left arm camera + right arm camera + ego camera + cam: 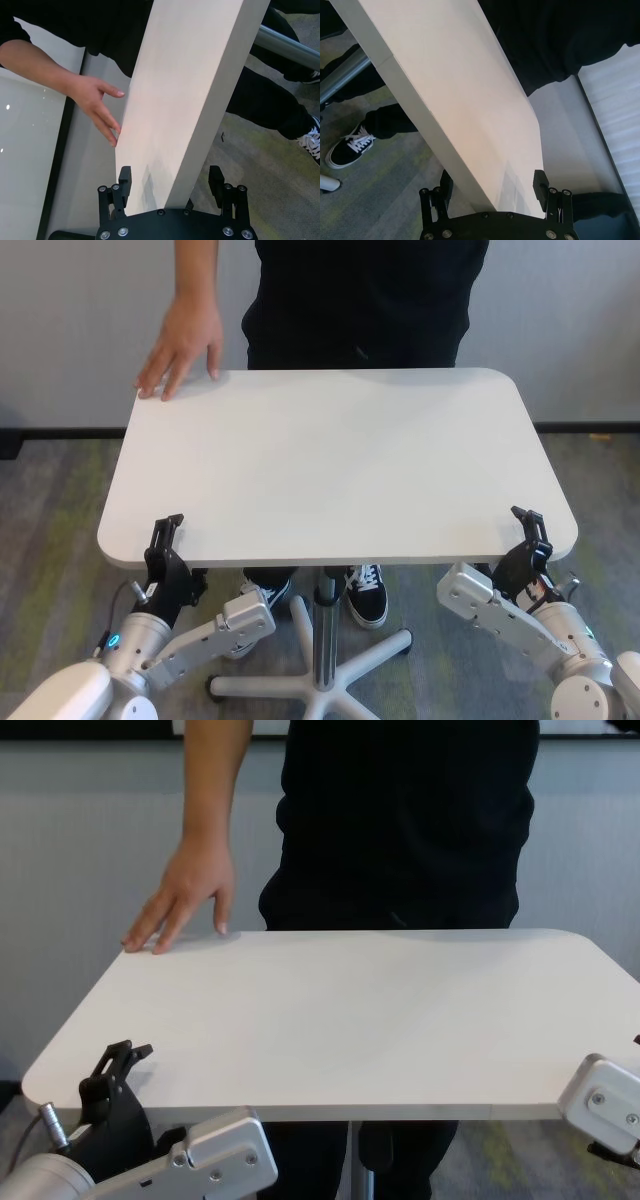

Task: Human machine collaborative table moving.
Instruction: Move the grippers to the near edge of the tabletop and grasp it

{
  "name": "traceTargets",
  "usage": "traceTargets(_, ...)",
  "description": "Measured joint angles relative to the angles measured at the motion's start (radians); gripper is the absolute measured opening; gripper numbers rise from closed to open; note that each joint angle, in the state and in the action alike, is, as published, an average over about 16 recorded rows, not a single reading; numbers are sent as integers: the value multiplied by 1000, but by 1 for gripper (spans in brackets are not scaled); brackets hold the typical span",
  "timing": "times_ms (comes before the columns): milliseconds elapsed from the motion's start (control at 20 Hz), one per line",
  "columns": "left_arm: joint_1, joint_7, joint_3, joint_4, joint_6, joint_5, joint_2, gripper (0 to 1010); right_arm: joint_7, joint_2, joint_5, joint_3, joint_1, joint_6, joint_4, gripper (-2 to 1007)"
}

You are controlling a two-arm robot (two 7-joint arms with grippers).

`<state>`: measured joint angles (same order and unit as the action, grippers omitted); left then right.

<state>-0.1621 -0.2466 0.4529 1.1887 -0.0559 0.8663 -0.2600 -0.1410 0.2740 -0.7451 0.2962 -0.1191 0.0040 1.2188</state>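
The large white rectangular tabletop point(340, 465) on its thin silver pole stands between robot and black-clad person point(365, 300), one hand point(182, 348) on its far corner, while the left point(170, 182) and right point(492, 182) black grippers straddle its near edge, spread and not yet clamped, so the move looks barely begun

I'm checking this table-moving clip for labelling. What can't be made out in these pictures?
- Person in black top: head cut off by the top edge in head and chest views.
- Their other hand: hidden in every view.
- Right black two-finger gripper: cut off at the chest view's right edge.
- Silver centre pole: its top is hidden under the white rectangular tabletop.
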Motion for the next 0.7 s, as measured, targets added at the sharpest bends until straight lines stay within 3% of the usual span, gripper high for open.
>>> traceTargets(700,0,0,0,0,0,0,0,967,1,1,-2,1,1,3,1,997)
